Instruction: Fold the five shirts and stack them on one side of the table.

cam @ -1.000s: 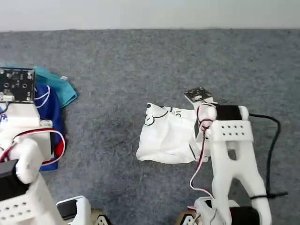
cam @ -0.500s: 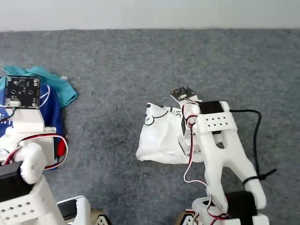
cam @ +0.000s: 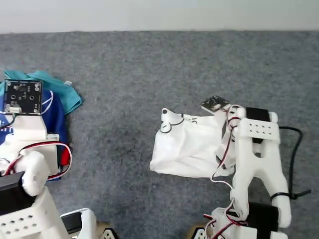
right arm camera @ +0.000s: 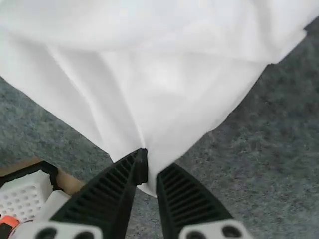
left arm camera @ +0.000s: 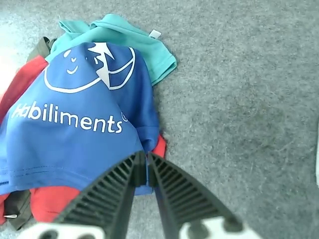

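As far as can be told, about four-fifths done. Counted at the left side of the counter (cam: 149, 64), piled together and roughly folded: teal shirt (left arm camera: 139, 40), blue shirt (left arm camera: 75, 119), red shirt (left arm camera: 50, 201), dark shirt (left arm camera: 42, 47). Four in all. Left to do: one white shirt (cam: 187, 147), rumpled mid-counter, well apart from those four; needs folding and carrying over. Pinched at an edge by right gripper (right arm camera: 149, 167), fingers closed on cloth. Left gripper (left arm camera: 147, 157) above the blue shirt, fingers pressed together on nothing. Five shirts, two arms.
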Action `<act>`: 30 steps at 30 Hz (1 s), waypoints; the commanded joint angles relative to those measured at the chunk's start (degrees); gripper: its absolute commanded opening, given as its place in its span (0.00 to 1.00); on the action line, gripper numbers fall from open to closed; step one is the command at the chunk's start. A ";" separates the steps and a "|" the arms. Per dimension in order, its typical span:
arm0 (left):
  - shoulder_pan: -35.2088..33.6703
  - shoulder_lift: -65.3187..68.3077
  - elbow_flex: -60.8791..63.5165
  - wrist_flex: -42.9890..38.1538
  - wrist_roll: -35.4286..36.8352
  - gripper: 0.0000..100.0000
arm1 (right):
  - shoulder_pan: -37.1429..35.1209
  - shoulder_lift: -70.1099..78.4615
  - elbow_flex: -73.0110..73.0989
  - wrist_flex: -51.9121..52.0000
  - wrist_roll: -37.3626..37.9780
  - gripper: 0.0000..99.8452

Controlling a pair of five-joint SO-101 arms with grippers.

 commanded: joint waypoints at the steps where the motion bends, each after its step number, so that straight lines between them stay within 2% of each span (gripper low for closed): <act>1: 0.00 -0.18 0.13 -0.88 -0.18 0.01 | 1.54 -0.13 0.88 0.04 3.16 0.01; 4: 0.00 -0.26 0.13 -0.88 -0.18 0.01 | 1.36 -0.13 1.14 -1.10 2.99 0.03; 6: 0.00 -0.26 0.13 -0.88 -0.18 0.01 | 1.89 -0.13 1.23 -3.12 2.73 0.08; 11: 0.00 -0.26 0.13 -0.88 -0.18 0.01 | 4.26 -0.31 0.97 -9.36 -5.36 0.20; 14: 0.00 -0.26 0.13 -0.70 -0.18 0.01 | 4.44 -0.84 -3.25 -9.45 -7.38 0.20; 17: 0.00 -0.26 0.13 -0.62 -0.18 0.01 | 3.56 -0.40 -11.25 -7.34 -12.75 0.20; 20: 0.00 -0.26 0.13 -0.62 -0.18 0.01 | -1.45 0.31 -17.14 -4.70 -19.16 0.20; 23: 0.00 -0.26 0.13 -0.79 -0.18 0.01 | -10.07 2.95 -19.69 -3.30 -23.47 0.20; 28: 0.00 -0.26 0.22 -0.62 -0.18 0.01 | -20.26 10.68 -24.09 -5.05 -24.18 0.20; 30: -0.09 -0.26 0.22 -0.62 -0.18 0.01 | -22.90 14.73 -25.49 -6.20 -24.00 0.16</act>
